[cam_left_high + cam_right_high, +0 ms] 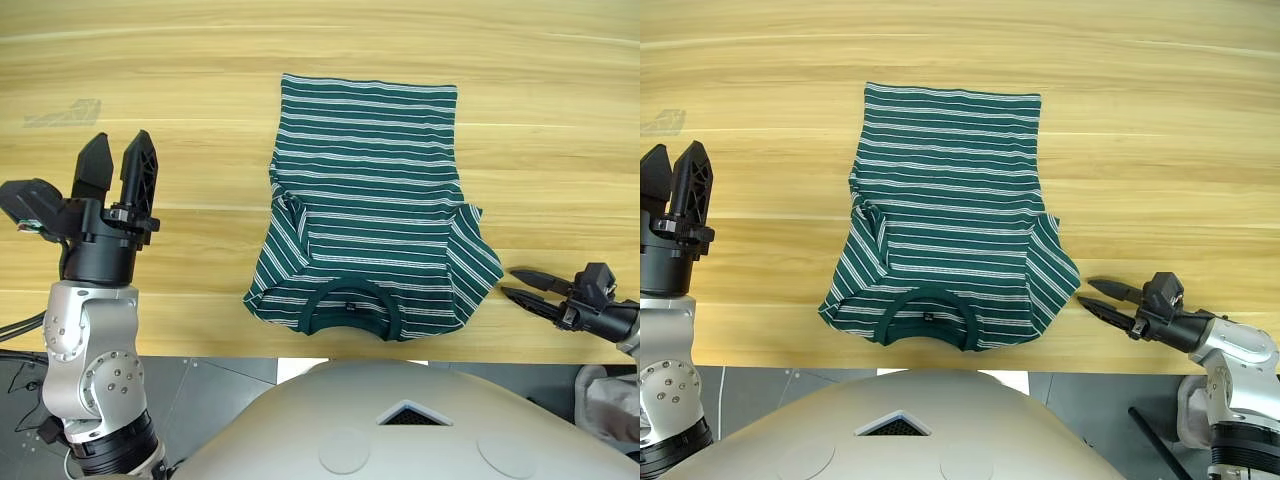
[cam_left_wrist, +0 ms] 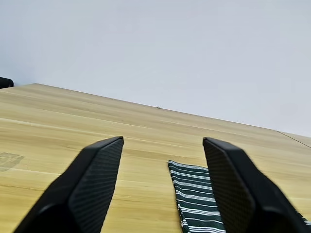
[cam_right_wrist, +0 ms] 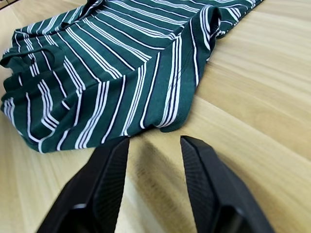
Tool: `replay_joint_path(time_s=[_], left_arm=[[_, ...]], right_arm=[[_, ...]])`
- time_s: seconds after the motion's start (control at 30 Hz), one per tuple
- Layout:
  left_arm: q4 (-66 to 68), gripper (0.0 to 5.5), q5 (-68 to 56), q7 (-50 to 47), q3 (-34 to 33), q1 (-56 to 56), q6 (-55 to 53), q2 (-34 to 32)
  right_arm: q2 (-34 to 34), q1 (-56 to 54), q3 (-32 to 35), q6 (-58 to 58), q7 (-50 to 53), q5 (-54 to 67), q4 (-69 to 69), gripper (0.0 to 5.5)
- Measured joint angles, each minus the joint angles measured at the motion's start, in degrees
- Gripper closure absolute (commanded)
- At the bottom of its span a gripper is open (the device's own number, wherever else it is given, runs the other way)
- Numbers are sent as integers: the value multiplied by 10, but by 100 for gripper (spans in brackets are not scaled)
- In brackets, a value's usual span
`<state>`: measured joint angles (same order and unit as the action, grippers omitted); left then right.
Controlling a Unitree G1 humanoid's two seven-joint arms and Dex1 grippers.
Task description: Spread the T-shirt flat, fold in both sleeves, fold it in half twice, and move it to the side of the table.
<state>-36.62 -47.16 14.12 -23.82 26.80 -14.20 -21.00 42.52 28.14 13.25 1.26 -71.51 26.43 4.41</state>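
Note:
The green T-shirt (image 1: 370,200) with white stripes lies flat in the middle of the wooden table (image 1: 150,80), collar toward me, the left sleeve folded in over the body, the right one sticking out. My left gripper (image 1: 115,165) is raised over the table well to the left of the shirt, fingers open and empty; its wrist view shows the shirt's far hem (image 2: 197,199) between the open fingers. My right gripper (image 1: 520,284) sits low near the front edge, just right of the shirt's right sleeve (image 3: 180,92), open and holding nothing.
Bare wood stretches on both sides of the shirt and beyond it. The table's front edge (image 1: 200,355) runs just under the collar. A plain wall (image 2: 155,48) rises behind the far edge.

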Motion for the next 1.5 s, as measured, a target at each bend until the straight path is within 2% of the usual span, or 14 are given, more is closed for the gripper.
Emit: replay_joint_path(time_s=[0.5, 0.9, 1.4, 1.5], left_arm=[[-1, 247, -1, -2, 12, -6, -12, 19], [-3, 243, 2, -1, 20, -6, -13, 27], [2, 243, 20, 1, 27, -7, -12, 34], [4, 243, 21, 3, 32, -7, -12, 36]], right_arm=[[-32, -57, -6, -50, 39, -30, 29, 355], [-32, -60, -17, -58, 37, -31, 49, 548], [-32, -78, -22, -61, 32, -26, 44, 548], [-40, -78, -20, -24, 12, 31, 7, 548]])
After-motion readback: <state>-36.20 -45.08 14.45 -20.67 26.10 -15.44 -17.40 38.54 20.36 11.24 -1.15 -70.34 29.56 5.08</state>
